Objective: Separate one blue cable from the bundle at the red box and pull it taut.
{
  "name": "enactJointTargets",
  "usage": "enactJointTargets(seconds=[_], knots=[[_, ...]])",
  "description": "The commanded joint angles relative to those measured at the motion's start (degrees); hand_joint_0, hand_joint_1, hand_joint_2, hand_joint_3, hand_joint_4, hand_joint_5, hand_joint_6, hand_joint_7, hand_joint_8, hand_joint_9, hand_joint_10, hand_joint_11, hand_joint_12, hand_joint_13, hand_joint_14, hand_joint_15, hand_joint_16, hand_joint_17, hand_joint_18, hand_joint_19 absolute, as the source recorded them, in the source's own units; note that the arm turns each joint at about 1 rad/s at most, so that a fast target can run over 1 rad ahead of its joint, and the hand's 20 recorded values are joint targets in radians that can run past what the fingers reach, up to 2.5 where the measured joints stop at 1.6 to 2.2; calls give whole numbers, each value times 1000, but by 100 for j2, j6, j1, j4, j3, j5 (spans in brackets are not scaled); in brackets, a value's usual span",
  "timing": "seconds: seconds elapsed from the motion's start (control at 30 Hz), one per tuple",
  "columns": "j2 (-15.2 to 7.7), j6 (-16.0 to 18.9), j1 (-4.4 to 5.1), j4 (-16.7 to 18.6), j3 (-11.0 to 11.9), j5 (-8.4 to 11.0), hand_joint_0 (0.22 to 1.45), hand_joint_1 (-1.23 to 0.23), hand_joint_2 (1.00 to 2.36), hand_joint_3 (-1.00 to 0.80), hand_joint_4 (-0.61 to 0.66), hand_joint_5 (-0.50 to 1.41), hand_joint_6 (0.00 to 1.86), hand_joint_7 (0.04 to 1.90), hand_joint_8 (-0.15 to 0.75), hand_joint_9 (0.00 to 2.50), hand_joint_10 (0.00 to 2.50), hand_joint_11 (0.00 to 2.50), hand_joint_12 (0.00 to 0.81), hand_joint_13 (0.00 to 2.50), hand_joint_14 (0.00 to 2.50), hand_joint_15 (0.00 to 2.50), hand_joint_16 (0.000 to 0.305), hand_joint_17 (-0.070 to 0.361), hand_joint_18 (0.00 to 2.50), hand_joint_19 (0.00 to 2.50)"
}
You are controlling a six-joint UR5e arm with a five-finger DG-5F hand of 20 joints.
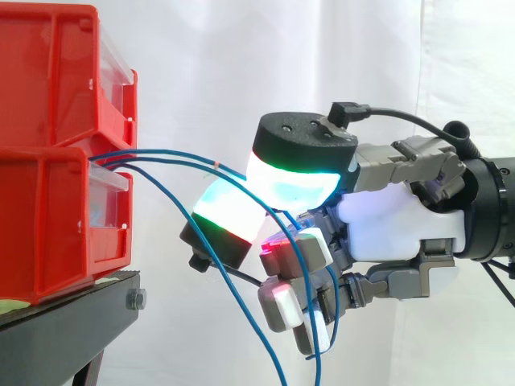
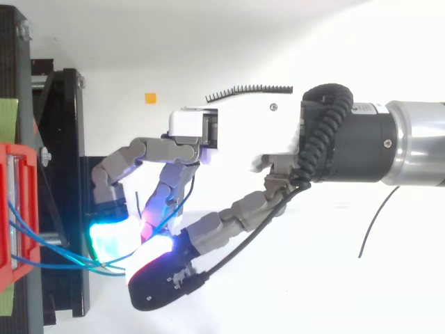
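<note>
Here's the hand (image 1: 394,221), in from the right and level with the seam between the two stacked bins (image 1: 48,80), which sit on the black stand (image 1: 72,322). The cables (image 1: 185,160) come out at that seam. Two run almost straight across to the hand. A third sags away early and drops below it, well apart from the pair. The fingers (image 1: 294,161) are half-curled. The two big glowing pads (image 1: 229,209) close over the upper pair of cables, and the loose ends spill down past the lower fingers. From above, the strands (image 2: 69,263) leave the bins (image 2: 14,209) slightly apart and meet at the cyan pad. I can't tell whether one or both are truly pinched. These look like thin, light, limp wires with a smooth jacket. They weigh next to nothing and have no stiffness to push against, so they should slide easily between such fat pads. They are held at the bin end, so any tension will build quickly. To my eye the best hold is out on the open span toward the bins, where the strands run apart, not at the pads where they bunch. A firm pinch on one strand and a level draw away from the bins should do it, eased off before the bins start to shift.
</note>
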Motion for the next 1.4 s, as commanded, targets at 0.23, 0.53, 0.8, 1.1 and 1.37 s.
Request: enactJointTargets(seconds=[0.23,0.53,0.8,1.1,1.37], knots=[[1,-2,1,-4,-1,0,569,-769,1018,-162,54,-156,873,1190,323,1087,27,1210,371,892,20,630,47,106,850,720],[1,7,1,-13,-1,0,573,-696,1013,-166,13,-142,863,1216,340,1120,25,1120,365,870,18,598,51,115,909,705],[1,7,1,-21,-1,-9,642,-930,1019,-250,96,-193,895,1200,306,943,28,1210,321,766,22,611,45,101,817,711],[1,7,1,-21,-1,-9,683,-971,1000,-500,109,-195,900,1154,313,946,28,1244,332,778,21,603,46,103,834,688],[1,7,-8,-21,-1,-9,588,-799,1000,-500,87,-165,850,1134,314,990,28,1185,326,796,20,600,43,97,847,708]])
